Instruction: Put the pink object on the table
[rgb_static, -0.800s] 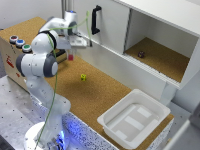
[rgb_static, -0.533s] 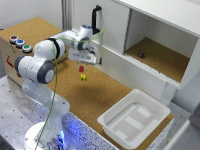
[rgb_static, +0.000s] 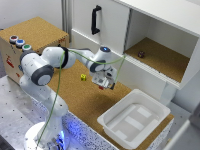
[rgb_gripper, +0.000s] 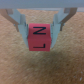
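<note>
Here the pink cube (rgb_gripper: 40, 37) is clamped between the gripper (rgb_static: 105, 84) fingers, seemingly hanging well above the cork table (rgb_static: 82, 102) near the frame's centre. Lowering and release are judged still to be done.

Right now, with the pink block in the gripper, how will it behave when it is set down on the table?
The pink block has flat faces and square edges, so it will probably sit still rather than roll. It looks rigid, keeping its shape between the fingers. It is small, so likely light; the cork table should limit sliding.
</note>
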